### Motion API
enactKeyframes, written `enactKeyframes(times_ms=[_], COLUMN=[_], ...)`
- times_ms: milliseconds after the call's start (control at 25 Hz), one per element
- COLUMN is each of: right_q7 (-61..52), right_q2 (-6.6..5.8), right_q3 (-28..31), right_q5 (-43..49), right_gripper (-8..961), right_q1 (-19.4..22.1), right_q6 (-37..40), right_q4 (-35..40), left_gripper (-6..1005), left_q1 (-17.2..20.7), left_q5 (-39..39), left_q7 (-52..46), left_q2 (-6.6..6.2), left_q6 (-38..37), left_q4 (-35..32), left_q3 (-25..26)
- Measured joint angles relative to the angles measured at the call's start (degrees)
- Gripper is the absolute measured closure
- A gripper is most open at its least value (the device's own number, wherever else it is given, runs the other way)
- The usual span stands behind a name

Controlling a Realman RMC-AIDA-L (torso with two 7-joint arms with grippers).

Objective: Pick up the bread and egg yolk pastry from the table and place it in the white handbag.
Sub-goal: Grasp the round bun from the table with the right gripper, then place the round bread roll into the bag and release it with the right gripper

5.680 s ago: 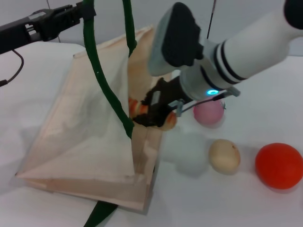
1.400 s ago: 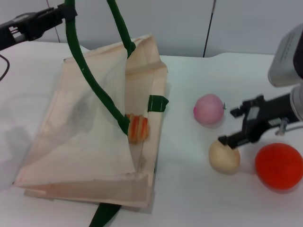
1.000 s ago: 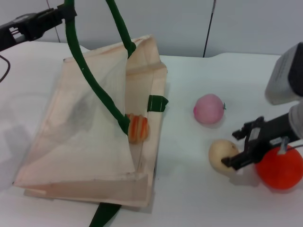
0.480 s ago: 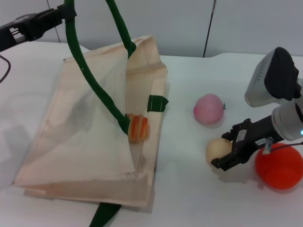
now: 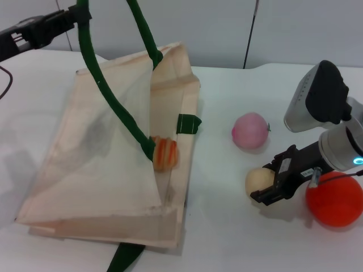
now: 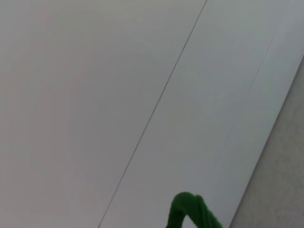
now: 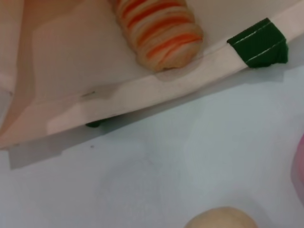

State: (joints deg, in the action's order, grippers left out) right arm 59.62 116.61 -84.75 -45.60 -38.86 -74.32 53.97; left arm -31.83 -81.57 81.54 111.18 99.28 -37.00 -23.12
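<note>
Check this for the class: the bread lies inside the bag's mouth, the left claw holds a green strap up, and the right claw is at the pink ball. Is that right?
Not quite. The right claw is at the pastry, not the pink ball, which sits apart, farther back; the head view shows this. The rest holds: the bread lies inside the bag, and the left claw holds a green strap up.

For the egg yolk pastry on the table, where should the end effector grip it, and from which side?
Grip the egg yolk pastry across its widest middle, coming from above. It is a smooth round ball, so a hold off its middle would likely slip. The orange ball sits close on one side, where the right end effector already is.
</note>
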Motion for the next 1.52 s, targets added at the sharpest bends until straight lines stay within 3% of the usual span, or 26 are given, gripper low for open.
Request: enactKeyframes(times_ms=[280,560,760,960,1120,1160,1200,1520], right_q7=[0.3,-0.3,-0.2,1.3,1.9,2.7,2.7,5.9], right_q2=[-0.18,-0.28,-0.08,-0.04,0.01,-0.03,-0.03,0.18], right_q3=[0.0,2.5,3.6,1.0,-2.9,-5.8,-5.8,-17.9], right_q5=[0.0,0.1,-1.2,-6.2,-9.2,-12.2,-12.2,-23.7], right_gripper=[257,288,305,306,312,315,317,332], right_q1=[1.2,5.7,5.5,0.2,-5.6,-8.7,-8.7,-20.0], right_q6=[-2.3,-5.3,-4.9,-0.8,5.2,8.6,8.6,21.8], right_q4=[4.1,14.7,17.8,15.4,8.5,4.1,4.1,-10.9], left_gripper=[867,867,867,867,866,866,866,866], left_q1=[0.2,0.3,0.3,-0.4,-1.7,-2.0,-2.1,-3.4], left_q5=[0.0,0.0,0.0,0.0,0.0,0.0,0.0,0.0], left_q7=[0.0,0.0,0.0,0.1,0.4,0.6,0.6,0.7], left_q2=[0.00,0.00,0.00,-0.03,-0.13,-0.15,-0.16,-0.41], left_q6=[-0.2,-0.2,-0.1,0.1,0.2,0.3,0.3,0.4], left_q4=[0.0,0.0,0.0,0.7,1.6,1.9,2.0,3.0], left_q3=[0.0,0.0,0.0,0.0,0.0,0.0,0.0,-0.3])
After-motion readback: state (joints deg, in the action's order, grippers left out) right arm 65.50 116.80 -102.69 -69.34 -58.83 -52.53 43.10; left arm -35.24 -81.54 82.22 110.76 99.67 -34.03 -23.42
